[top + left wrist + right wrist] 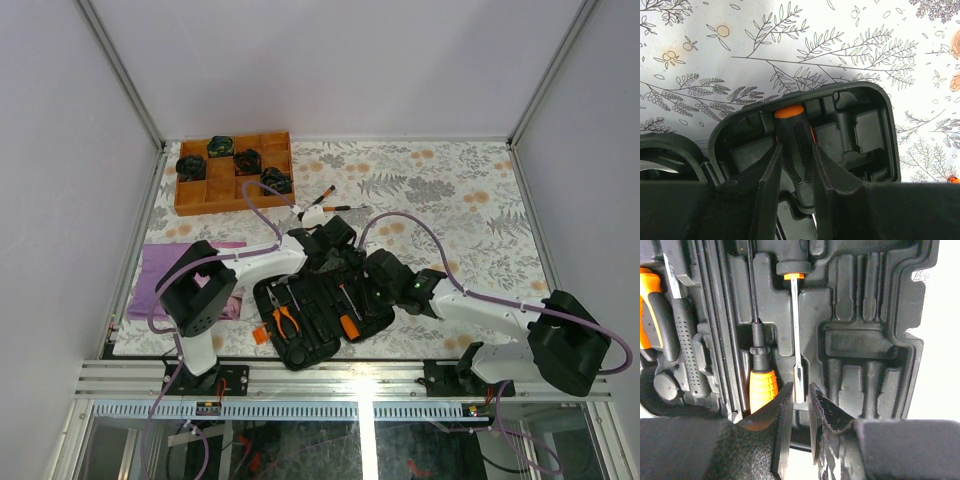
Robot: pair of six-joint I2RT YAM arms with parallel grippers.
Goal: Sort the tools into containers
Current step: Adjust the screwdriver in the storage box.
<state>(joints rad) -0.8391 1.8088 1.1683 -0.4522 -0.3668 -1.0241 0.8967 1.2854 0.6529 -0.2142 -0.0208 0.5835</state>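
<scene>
mid-sort i'd say; left hand [796,150] is clamped on a black screwdriver [792,132] just over the open case [890,145]; right hand [800,395] is narrow around the tip of the same screwdriver [796,330], can't tell if pinching; next up, line the handle with its slot and lower

A lab robot cell: white walls [340,60], aluminium frame [120,70].
</scene>
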